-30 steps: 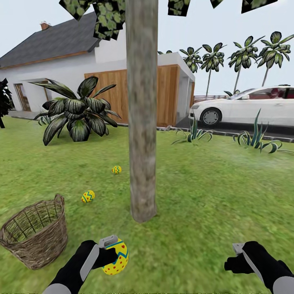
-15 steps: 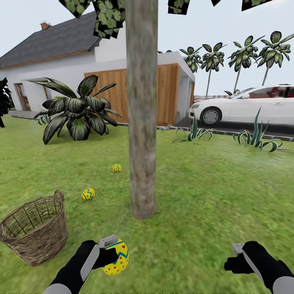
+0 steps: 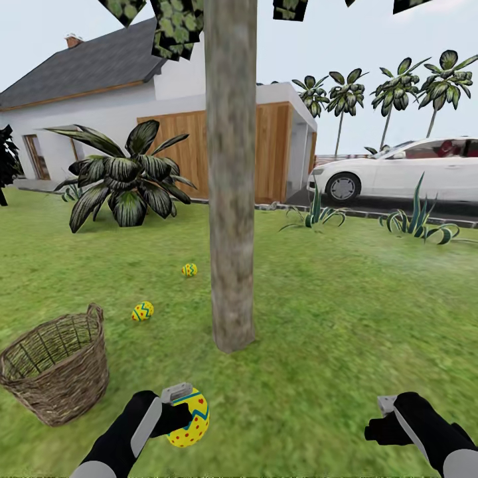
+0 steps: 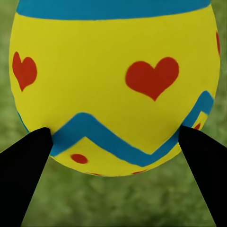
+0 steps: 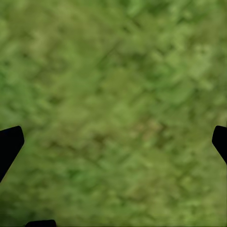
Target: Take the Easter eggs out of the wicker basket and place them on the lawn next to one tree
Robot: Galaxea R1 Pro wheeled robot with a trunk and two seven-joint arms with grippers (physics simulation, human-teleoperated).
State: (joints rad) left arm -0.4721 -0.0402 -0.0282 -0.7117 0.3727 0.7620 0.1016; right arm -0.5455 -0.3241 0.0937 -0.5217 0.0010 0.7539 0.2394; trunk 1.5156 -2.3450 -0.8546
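Third Easter egg [image 3: 188, 418], yellow with red hearts and dots and a blue zigzag band, clamped across its lower half between the closed-in fingers of the left gripper [image 3: 178, 413], low at near left above the lawn [image 3: 345, 318]. In the left wrist view, same egg [image 4: 116, 85] pinched at both flanks by the black fingertips [image 4: 23, 165], grass beneath. Two other eggs already on the grass left of the tree trunk [image 3: 231, 179]: one [image 3: 142, 311] nearer, one [image 3: 189, 269] farther, both close to the trunk's base. Wicker basket [image 3: 56, 372] at near left, upright, interior apparently bare as far as visible. Right gripper [image 3: 388, 415] at near right, fingers spread wide with nothing between them; right wrist view showing grass alone between the tips [image 5: 10, 144]. Step in hand, judged: carrying the last egg to the same tree. Best done by lowering almost to the turf before release, near the trunk's foot on the left side beside the other two, clear of the basket; slow opening advisable, since a rounded egg likely to roll.
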